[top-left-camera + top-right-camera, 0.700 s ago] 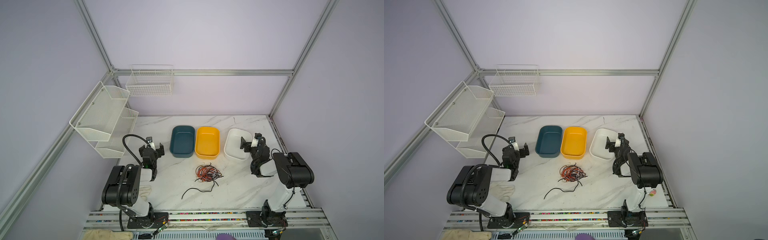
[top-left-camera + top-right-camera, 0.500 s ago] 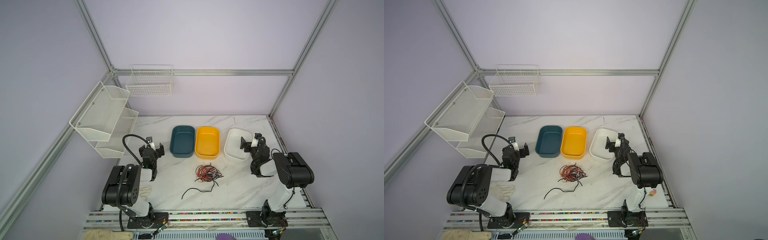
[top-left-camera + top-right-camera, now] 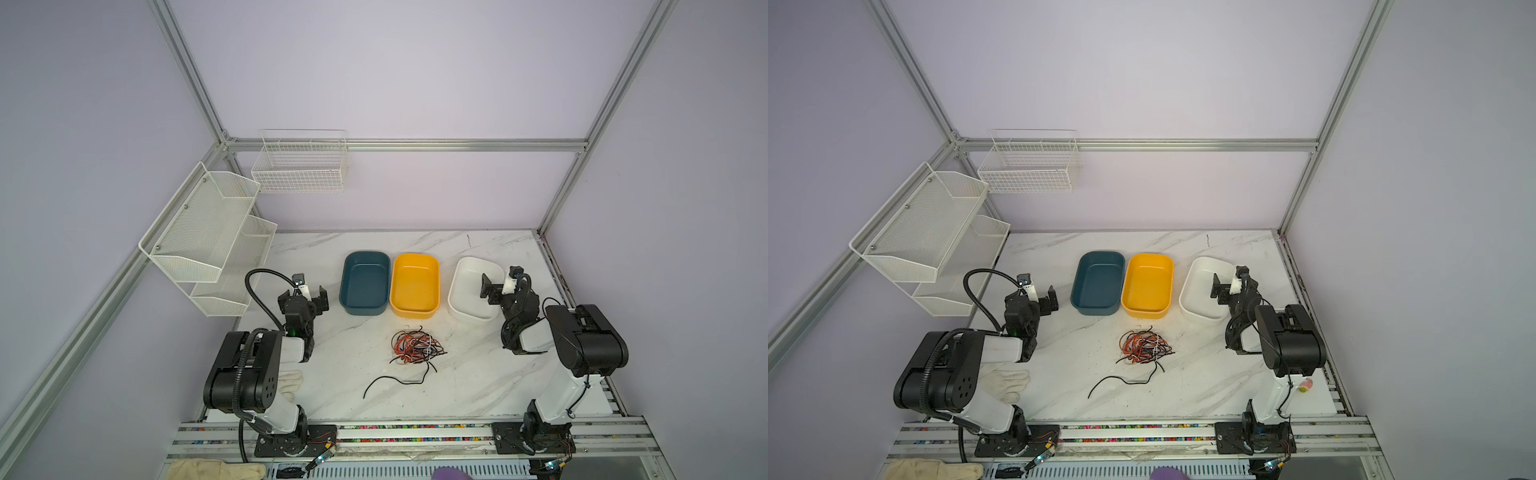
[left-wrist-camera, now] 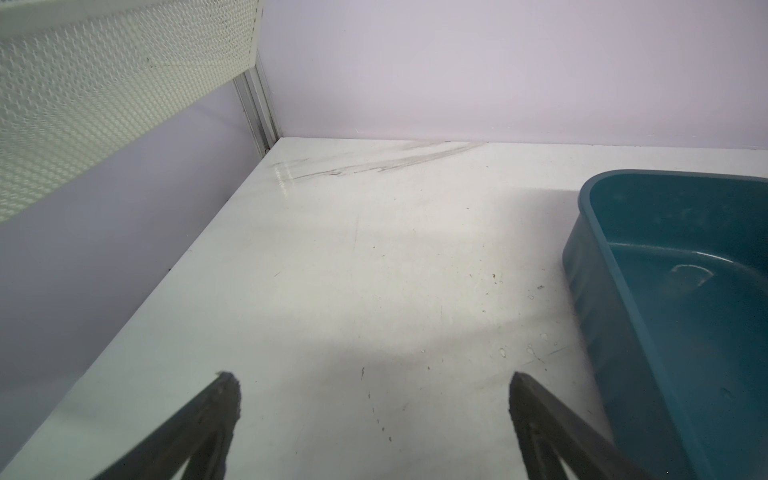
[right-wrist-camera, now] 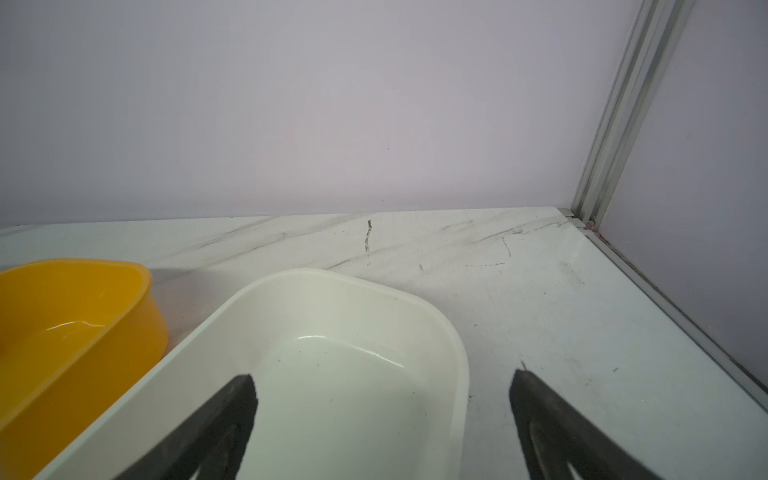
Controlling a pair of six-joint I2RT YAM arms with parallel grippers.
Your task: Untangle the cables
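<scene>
Since nothing has moved | left gripper [image 3: 304, 296] spread, empty | right gripper [image 3: 500, 282] spread, empty | cables [image 3: 415, 347] tangled, well apart from both | untangling not begun

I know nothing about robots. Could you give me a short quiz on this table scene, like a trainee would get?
1. Fill in: the yellow tub stands between the teal tub and the ___ tub.
2. True or false: the left gripper holds the cables.
3. Pick one: the cables lie A) in the teal tub, B) on the table, C) in the yellow tub.
Key: 1 white, the white tub; 2 false, its jaws stand open and empty, away from the cables; 3 B.
</scene>
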